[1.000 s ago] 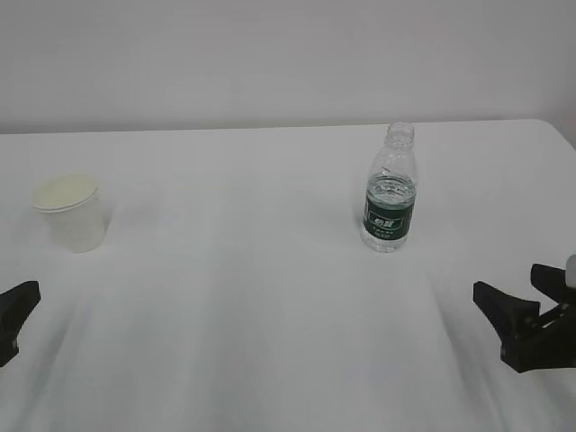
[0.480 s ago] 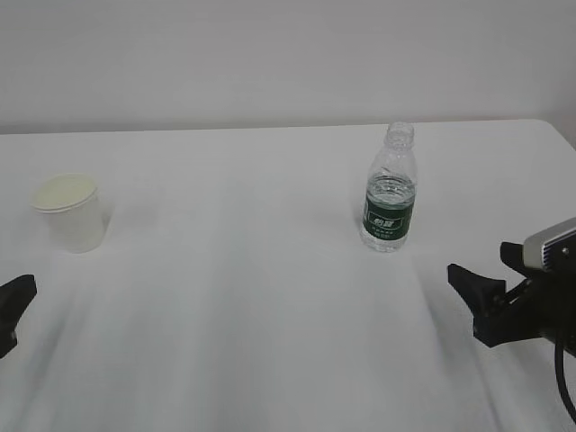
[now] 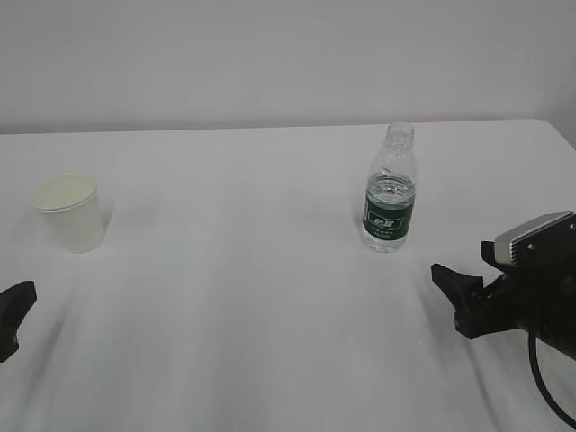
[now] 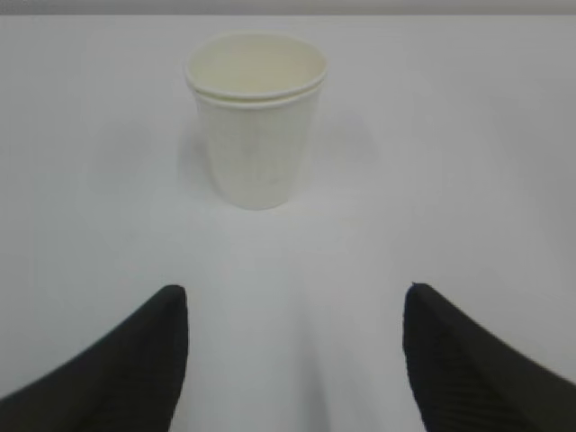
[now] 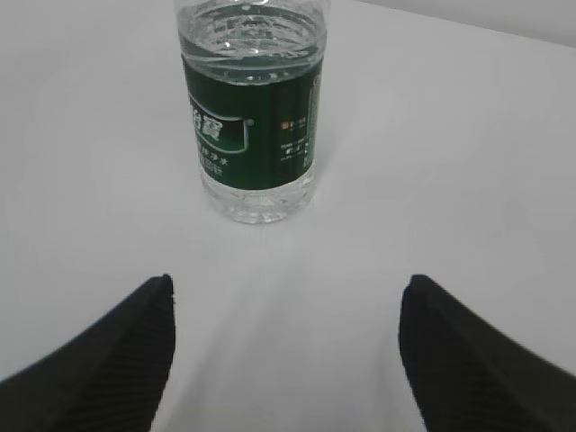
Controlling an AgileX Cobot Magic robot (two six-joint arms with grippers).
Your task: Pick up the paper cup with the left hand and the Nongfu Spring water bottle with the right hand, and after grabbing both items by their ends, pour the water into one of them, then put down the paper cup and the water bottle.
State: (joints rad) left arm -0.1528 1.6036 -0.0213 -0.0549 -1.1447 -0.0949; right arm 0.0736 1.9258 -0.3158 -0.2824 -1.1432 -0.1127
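The white paper cup (image 3: 70, 212) (image 4: 256, 117) stands upright at the left of the table, with nothing visible inside it. My left gripper (image 4: 292, 292) is open, low over the table and short of the cup, which sits centred ahead of the gap between the jaws; in the exterior view only one of its fingertips (image 3: 20, 295) shows, at the left edge. The water bottle (image 3: 390, 193) (image 5: 255, 108) stands upright and capless, its water (image 5: 252, 40) reaching above the green label. My right gripper (image 3: 461, 263) (image 5: 286, 283) is open, a short way in front and to the right of the bottle, holding nothing.
The white table (image 3: 252, 297) ends at a back edge (image 3: 270, 128) against a pale wall, with a rounded corner at the far right. A wide stretch of bare tabletop separates cup and bottle.
My right gripper has slid left and forward toward the bottle, bringing its grey wrist block into view. The left gripper has hardly moved. Cup and bottle have stayed put.
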